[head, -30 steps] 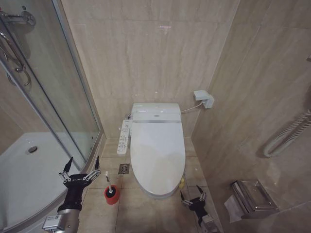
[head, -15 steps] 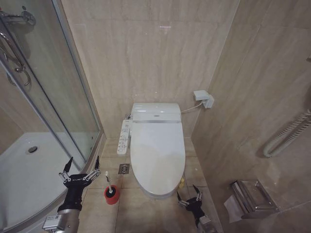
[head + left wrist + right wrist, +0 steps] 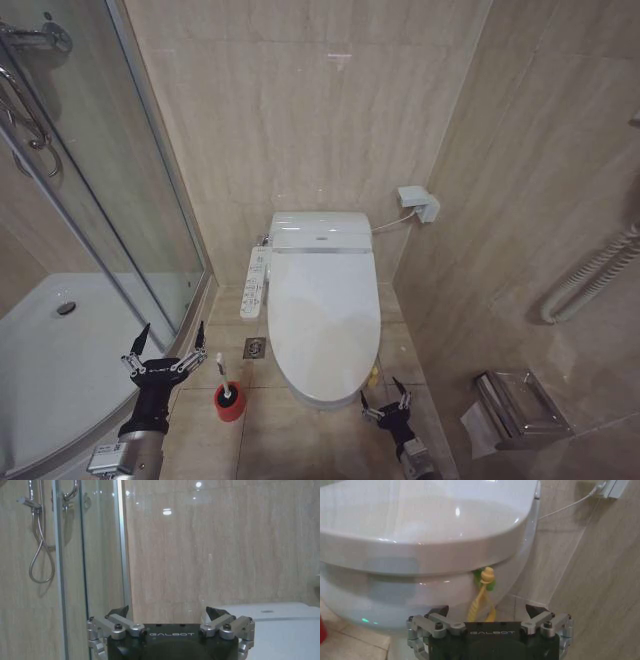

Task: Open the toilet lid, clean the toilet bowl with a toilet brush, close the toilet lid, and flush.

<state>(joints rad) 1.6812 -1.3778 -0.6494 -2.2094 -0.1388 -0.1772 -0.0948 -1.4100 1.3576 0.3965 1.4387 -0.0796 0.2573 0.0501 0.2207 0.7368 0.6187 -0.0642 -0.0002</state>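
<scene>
1. The toilet lid [image 3: 324,315] lies shut and flat over the seat, its glossy white top facing up, in the middle of a narrow beige-tiled bathroom; the toilet bowl [image 3: 390,592] is covered, and only its white outer wall shows beneath the rim.

2. The right claw [image 3: 386,404] sits low at the toilet's front right corner, just beside the bowl, its fingers spread and holding nothing.

3. From the right wrist view, the right claw [image 3: 490,615] faces the underside of the lid's edge, where a yellow cord with a green tag [image 3: 485,588] hangs from the rim between the spread fingertips.

4. The left claw [image 3: 166,342] hovers near the curved edge of the shower tray [image 3: 50,370], well apart from the toilet, its fingers wide apart and empty.

5. The toilet brush [image 3: 224,375] stands upright in its red cup holder [image 3: 230,402] on the floor, between the left claw and the toilet, its thin white handle pointing up.

6. A white control panel [image 3: 256,283] juts from the toilet's left side; a floor drain [image 3: 255,347] sits just below it.

7. A wall socket [image 3: 420,203] with a white cable is fixed to the wall right of the tank, and a metal paper holder [image 3: 515,408] hangs on the right wall.

8. The left wrist view shows the left claw [image 3: 170,615] open before the glass shower screen [image 3: 90,555].
</scene>
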